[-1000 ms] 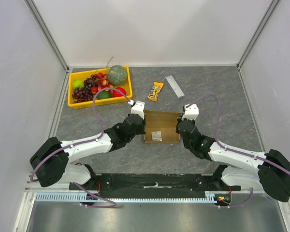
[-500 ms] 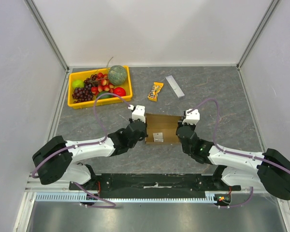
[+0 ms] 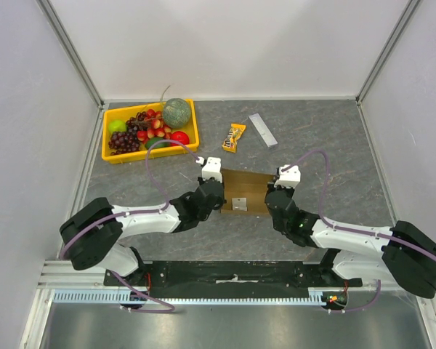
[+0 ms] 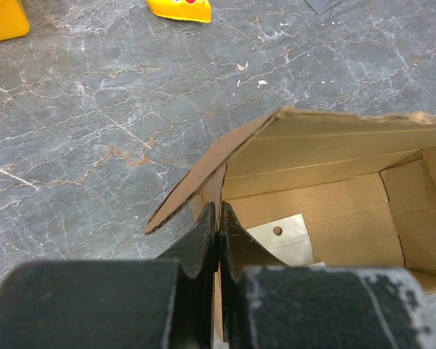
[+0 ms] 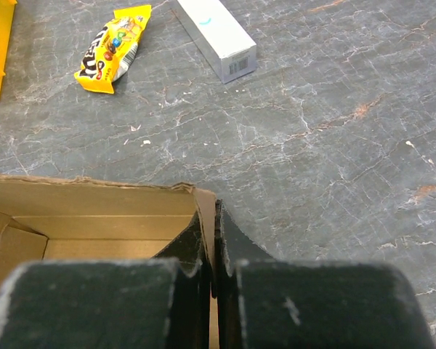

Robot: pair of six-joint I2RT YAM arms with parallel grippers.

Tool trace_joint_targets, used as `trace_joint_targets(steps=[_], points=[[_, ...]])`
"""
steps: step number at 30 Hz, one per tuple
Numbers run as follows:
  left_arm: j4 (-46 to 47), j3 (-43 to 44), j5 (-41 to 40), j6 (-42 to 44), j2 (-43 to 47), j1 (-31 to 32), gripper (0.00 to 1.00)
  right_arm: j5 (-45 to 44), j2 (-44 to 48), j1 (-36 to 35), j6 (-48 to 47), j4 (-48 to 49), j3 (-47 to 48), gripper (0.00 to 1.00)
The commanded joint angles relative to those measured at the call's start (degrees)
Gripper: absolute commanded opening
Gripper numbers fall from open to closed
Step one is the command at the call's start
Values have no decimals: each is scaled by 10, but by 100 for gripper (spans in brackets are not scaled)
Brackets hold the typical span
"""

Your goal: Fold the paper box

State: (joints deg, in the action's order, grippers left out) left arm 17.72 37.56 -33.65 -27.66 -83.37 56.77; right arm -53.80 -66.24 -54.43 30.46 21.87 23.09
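Wrist views show left gripper [image 4: 218, 218] and right gripper [image 5: 212, 216] each clamped on a paper box [image 4: 327, 153] side wall. I'm mid-fold. Next I probably need both walls squared upright together.

bright, even, diffuse light fills all three views, with no hard glare on the grey desk [image 3: 334, 145]. shadows are soft: a faint one lies on the desk just beside the paper box [image 3: 243, 190], and the box's inside is darker under its raised wall. in the wrist views the left pincer [image 4: 217, 212] and right pincer [image 5: 212, 212], nearer the lens than the box, are dark and blurred; the desk beyond the box is sharp.
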Motion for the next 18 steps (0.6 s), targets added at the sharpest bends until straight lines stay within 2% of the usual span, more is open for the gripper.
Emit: trace_joint_targets(steps=[1, 6, 13, 18], points=[[63, 1, 9, -45, -7, 13, 4, 0, 13, -11, 22, 50, -4, 0], [67, -14, 9, -58, -4, 23, 8, -8, 27, -17, 28, 41, -16, 0], [72, -27, 13, -75, -11, 33, 9, -24, 34, -31, 36, 37, -33, 0], [72, -35, 15, -85, -10, 45, 17, -37, 38, -44, 40, 29, -33, 0]])
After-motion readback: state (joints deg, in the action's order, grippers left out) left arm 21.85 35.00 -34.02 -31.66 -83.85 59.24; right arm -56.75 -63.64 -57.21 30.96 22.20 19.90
